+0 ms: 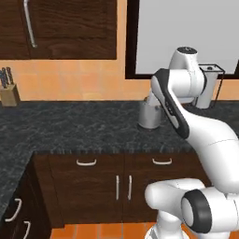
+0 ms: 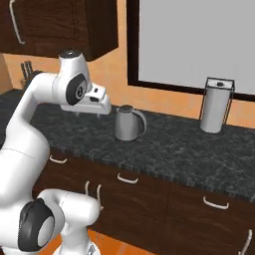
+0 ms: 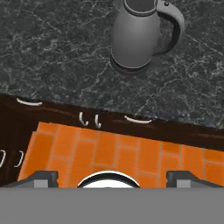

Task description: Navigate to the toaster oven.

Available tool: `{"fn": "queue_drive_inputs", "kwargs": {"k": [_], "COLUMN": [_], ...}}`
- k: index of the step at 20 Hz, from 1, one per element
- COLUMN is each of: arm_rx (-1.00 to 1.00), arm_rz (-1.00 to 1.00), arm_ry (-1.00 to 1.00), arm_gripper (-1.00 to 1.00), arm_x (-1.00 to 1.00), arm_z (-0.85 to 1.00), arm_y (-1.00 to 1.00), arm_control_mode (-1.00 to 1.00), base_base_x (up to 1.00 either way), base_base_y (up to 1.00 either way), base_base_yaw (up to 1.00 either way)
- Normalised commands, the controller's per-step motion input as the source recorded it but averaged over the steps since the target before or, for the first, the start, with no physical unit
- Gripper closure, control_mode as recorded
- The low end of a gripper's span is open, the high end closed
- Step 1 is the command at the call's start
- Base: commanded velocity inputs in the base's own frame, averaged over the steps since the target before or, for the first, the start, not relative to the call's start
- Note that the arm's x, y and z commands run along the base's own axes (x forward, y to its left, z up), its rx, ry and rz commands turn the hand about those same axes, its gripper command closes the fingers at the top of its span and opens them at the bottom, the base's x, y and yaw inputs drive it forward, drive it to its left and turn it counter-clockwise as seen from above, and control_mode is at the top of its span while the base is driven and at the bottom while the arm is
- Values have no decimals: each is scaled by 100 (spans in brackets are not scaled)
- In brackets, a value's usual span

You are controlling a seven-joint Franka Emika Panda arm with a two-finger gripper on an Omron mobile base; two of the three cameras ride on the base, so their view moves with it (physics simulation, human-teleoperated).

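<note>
The toaster oven is out of view. My gripper (image 3: 111,178) hangs over the front edge of the dark stone counter (image 1: 70,126), pointing down, with its two finger tips (image 3: 42,177) wide apart and nothing between them; it is open. In the right base view the gripper (image 2: 89,112) sits just left of a grey metal jug (image 2: 127,123).
The grey jug (image 1: 149,114) (image 3: 133,37) stands mid-counter. A silver canister (image 2: 215,105) (image 1: 208,88) stands further right under the window (image 2: 199,40). A knife block (image 1: 9,91) sits at the far left. Dark base cabinets (image 1: 116,182) run below, and the counter turns a corner at left.
</note>
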Motion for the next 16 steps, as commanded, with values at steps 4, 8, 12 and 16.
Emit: {"fn": "queue_drive_inputs", "kwargs": {"k": [4,8,12,16], "arm_rx": [0,0,0,0], "arm_rz": [0,0,0,0], "arm_ry": [0,0,0,0], "arm_gripper": [-100,-100,-100,-100], "arm_x": [0,0,0,0], "arm_z": [0,0,0,0], "arm_y": [0,0,0,0], "arm_control_mode": [100,100,100,100], "base_base_x": [-79,-66,-53,-36], "base_base_y": [-1,0,0,0], "base_base_yaw": [62,73,81,88]}}
